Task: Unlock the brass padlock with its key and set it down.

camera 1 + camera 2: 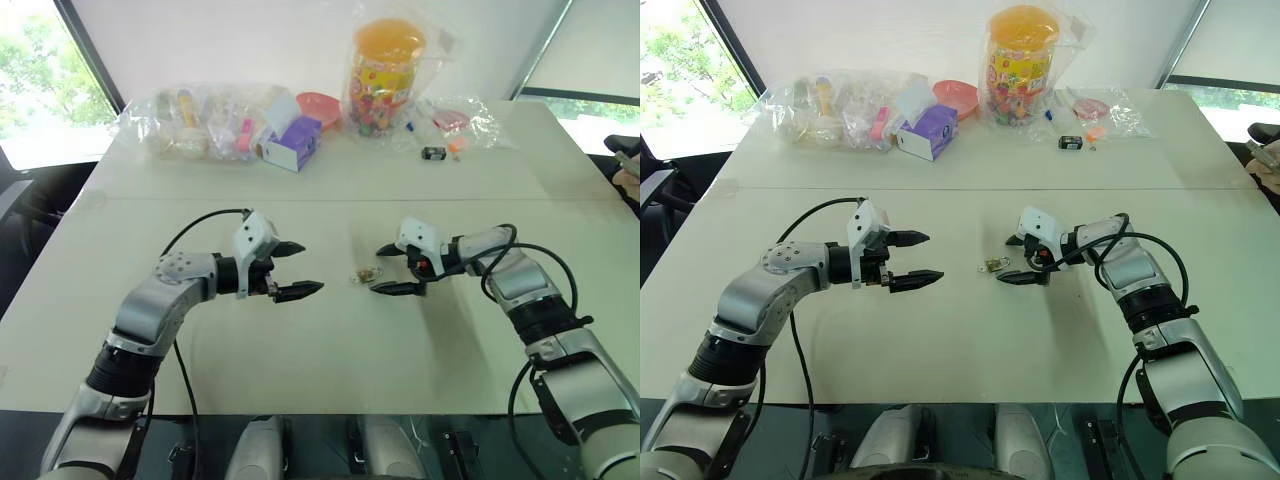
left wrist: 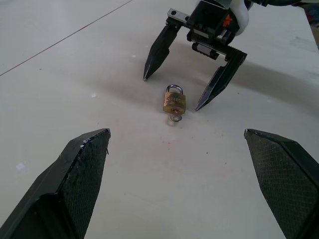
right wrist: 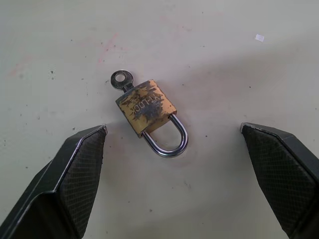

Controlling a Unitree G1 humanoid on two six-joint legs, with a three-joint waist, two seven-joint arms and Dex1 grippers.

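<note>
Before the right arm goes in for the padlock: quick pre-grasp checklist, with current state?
1. Padlock flat on the table, free of both grippers: ok.
2. Key seated in the body, at the end away from the shackle: ok.
3. Shackle state: looks closed, but locked or not: cannot tell.
4. Right gripper open, padlock between its fingertips: ok.
5. Left gripper open, short of the padlock, facing it from the other side: ok.
6. Nothing else lying near the padlock; bags and jar at the far edge: ok.
</note>
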